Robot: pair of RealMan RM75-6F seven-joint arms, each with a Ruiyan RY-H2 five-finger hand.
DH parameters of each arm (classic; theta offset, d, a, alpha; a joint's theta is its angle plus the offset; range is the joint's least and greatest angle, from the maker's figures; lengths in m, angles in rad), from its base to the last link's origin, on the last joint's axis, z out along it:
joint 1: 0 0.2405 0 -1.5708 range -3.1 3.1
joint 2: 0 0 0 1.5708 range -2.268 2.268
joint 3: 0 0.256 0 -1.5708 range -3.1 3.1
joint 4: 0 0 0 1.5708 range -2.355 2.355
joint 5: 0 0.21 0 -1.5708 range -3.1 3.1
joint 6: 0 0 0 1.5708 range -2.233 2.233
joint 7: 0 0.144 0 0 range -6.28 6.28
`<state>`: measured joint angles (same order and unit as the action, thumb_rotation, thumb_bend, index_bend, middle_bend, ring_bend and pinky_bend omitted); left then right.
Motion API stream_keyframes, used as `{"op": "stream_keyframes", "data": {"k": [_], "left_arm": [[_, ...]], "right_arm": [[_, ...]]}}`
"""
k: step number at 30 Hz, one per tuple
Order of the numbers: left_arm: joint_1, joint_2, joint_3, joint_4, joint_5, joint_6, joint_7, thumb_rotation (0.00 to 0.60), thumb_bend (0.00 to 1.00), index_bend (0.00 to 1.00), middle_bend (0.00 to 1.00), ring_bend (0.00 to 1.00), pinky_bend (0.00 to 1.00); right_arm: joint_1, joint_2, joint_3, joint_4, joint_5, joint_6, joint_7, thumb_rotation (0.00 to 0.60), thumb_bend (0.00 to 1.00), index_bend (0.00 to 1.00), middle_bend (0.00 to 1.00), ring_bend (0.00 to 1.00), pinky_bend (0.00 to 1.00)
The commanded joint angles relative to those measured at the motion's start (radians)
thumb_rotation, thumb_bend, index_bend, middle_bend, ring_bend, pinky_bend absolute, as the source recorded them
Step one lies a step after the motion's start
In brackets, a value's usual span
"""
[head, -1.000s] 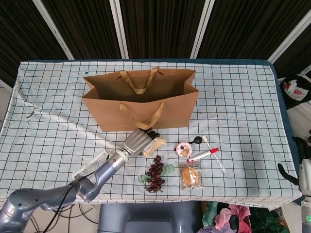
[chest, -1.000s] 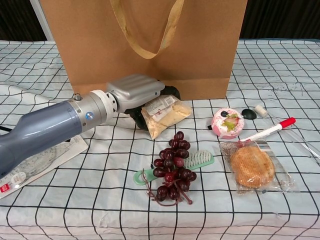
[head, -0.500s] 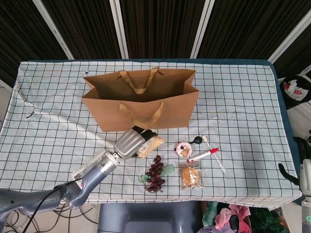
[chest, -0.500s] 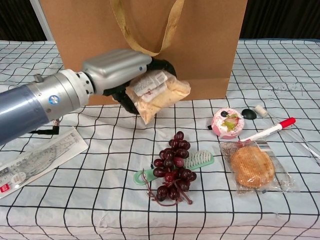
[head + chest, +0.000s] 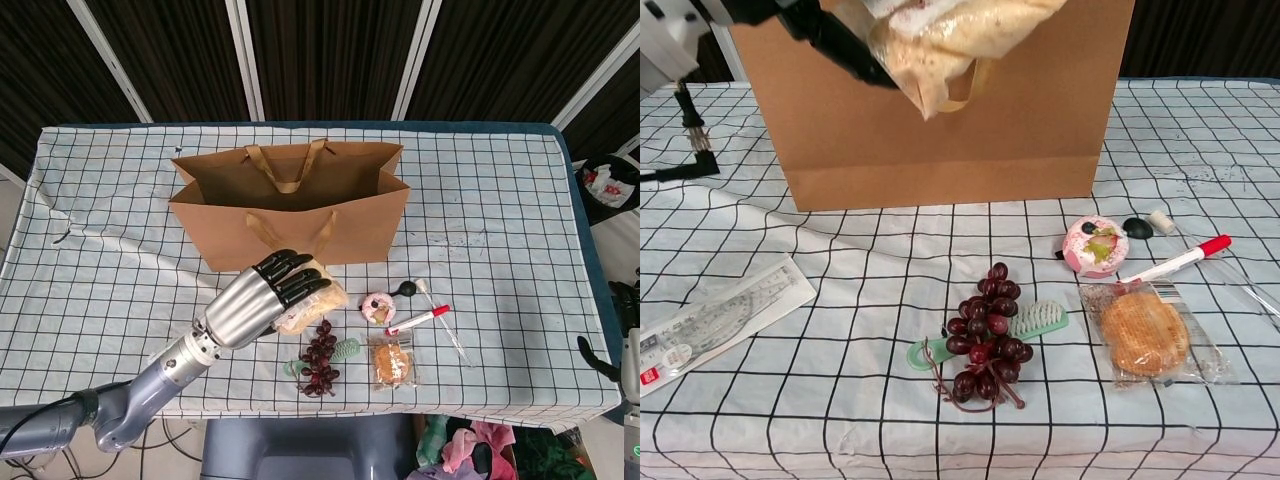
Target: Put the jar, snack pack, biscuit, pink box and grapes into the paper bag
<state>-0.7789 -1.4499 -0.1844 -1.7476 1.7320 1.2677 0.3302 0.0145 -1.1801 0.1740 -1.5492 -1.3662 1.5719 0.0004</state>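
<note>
paper bag (image 5: 290, 215) mouth open, one handle over opening, the other down the front, grapes (image 5: 320, 360) and brush (image 5: 1035, 322) below

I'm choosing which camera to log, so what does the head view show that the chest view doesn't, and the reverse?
Only the head view shows the brown paper bag's open top and the whole left hand. Only the chest view shows the clear plastic protractor plainly. Both show the left hand holding the beige snack pack in the air, the dark red grapes, the wrapped round biscuit and the round pink box.

backdrop: dark panels split by slanted white bars (image 5: 244, 50) | counter (image 5: 500, 190): white checked cloth, blue edge | floor at right: coloured clutter (image 5: 603, 183)
</note>
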Motion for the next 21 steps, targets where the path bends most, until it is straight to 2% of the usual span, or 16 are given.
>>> {"op": "stream_keyframes", "data": {"k": [1,3,8,10,14,18,21], "left_arm": [[-0.013,0.027,-0.044,-0.036,0.012,0.014,0.026,0.600,0.28,0.26,0.31,0.18,0.27],[-0.020,0.033,-0.067,-0.043,0.012,0.023,0.021,0.600,0.28,0.26,0.31,0.18,0.27],[-0.050,0.048,-0.167,-0.024,-0.013,0.058,0.011,0.600,0.28,0.25,0.32,0.18,0.28],[-0.067,0.059,-0.216,0.006,-0.061,0.049,-0.005,0.600,0.28,0.25,0.31,0.18,0.28],[-0.098,0.069,-0.278,0.077,-0.172,-0.001,-0.042,0.600,0.28,0.25,0.31,0.18,0.28],[-0.101,0.070,-0.299,0.121,-0.260,-0.031,-0.079,0.600,0.27,0.24,0.30,0.18,0.28],[-0.091,0.055,-0.303,0.136,-0.349,-0.053,-0.161,0.600,0.27,0.24,0.29,0.18,0.28]], "right_arm": [[0.001,-0.001,-0.001,0.001,0.000,-0.002,-0.001,0.600,0.21,0.13,0.13,0.20,0.22],[0.001,-0.002,-0.001,0.001,0.000,-0.002,-0.002,0.600,0.21,0.13,0.13,0.20,0.22],[0.001,-0.002,-0.002,0.001,-0.001,-0.003,-0.006,0.600,0.21,0.13,0.13,0.20,0.22],[0.001,-0.003,-0.002,0.003,0.002,-0.005,-0.010,0.600,0.21,0.13,0.13,0.20,0.22],[0.003,-0.004,-0.002,0.005,0.004,-0.008,-0.012,0.600,0.21,0.13,0.13,0.20,0.22],[0.004,-0.007,-0.003,0.006,0.003,-0.011,-0.016,0.600,0.21,0.13,0.13,0.20,0.22],[0.007,-0.009,-0.005,0.003,0.002,-0.015,-0.025,0.600,0.21,0.13,0.13,0.20,0.22]]}}
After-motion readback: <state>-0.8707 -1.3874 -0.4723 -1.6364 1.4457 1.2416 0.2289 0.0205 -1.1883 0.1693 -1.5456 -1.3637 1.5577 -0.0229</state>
